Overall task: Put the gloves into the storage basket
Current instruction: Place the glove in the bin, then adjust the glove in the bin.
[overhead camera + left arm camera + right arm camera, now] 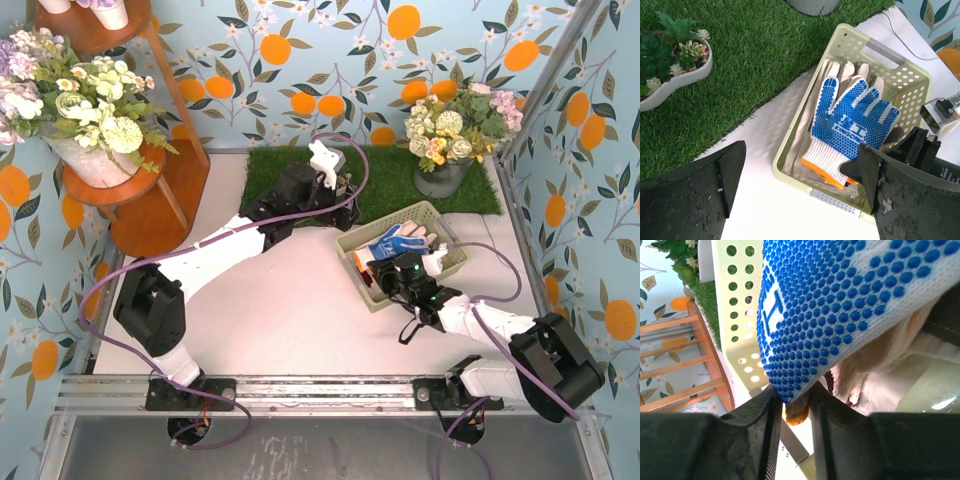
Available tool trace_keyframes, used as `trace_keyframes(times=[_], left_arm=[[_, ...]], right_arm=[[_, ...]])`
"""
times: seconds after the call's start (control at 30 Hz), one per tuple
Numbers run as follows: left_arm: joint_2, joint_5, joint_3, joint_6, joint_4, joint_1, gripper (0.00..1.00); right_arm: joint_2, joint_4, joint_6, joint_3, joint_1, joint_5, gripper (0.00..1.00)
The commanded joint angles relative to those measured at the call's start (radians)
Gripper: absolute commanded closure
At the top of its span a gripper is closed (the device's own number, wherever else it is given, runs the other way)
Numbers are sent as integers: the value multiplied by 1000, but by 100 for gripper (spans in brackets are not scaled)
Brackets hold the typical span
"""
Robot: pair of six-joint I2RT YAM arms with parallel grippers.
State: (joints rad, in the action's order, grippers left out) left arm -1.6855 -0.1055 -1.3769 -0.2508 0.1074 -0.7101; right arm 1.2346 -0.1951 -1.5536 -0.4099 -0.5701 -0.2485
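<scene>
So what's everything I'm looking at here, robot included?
storage basket: one, pale green, on the white table beside the grass mat
blue-and-white glove: one, orange cuff, on top in the basket
peach-tan gloves: count unclear, under the blue one in the basket
grass mat: one, green, far side of the table
dish of succulents: one, white, on the mat
flower pot: one, grey, on the mat's right end
wooden stand: one, brown, left of the table
left end effector: one, black, open, beside the basket
right end effector: one, black, shut on the blue-and-white glove's cuff end
</scene>
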Motion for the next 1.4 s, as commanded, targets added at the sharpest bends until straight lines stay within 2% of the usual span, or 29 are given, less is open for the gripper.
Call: trace_keyframes(times=[0.0, 0.13, 0.23, 0.33, 0.47, 0.63, 0.7, 0.8, 1.03, 1.37], left_arm=[[32, -3, 6, -8, -67, 2, 4], [30, -42, 21, -25, -92, 2, 3], [28, -62, 32, -40, -106, 1, 3], [21, -86, 34, -48, -114, 1, 3], [-2, -121, 29, -61, -123, -3, 6], [-52, -152, 27, -85, -135, -40, 25], [-70, -167, 34, -114, -156, -52, 33], [-101, -201, 52, -156, -217, -73, 41], [-193, -205, 32, -196, -241, -97, 58], [-295, -249, 4, -220, -250, -118, 75]], right_arm=[[-26, 82, 15, -46, 1, 12, 68], [-111, 250, 83, -107, 1, -29, 42], [-174, 406, 144, -169, 1, -78, 32], [-235, 558, 190, -221, 1, -121, 27], [-308, 722, 262, -286, 1, -180, 27], [-341, 749, 418, -347, 56, -152, 28], [-320, 760, 407, -357, 94, -99, 28], [-299, 686, 355, -308, 127, -30, 28], [-192, 571, 261, -269, 215, 118, 31], [-159, 500, 207, -208, 236, 49, 39]])
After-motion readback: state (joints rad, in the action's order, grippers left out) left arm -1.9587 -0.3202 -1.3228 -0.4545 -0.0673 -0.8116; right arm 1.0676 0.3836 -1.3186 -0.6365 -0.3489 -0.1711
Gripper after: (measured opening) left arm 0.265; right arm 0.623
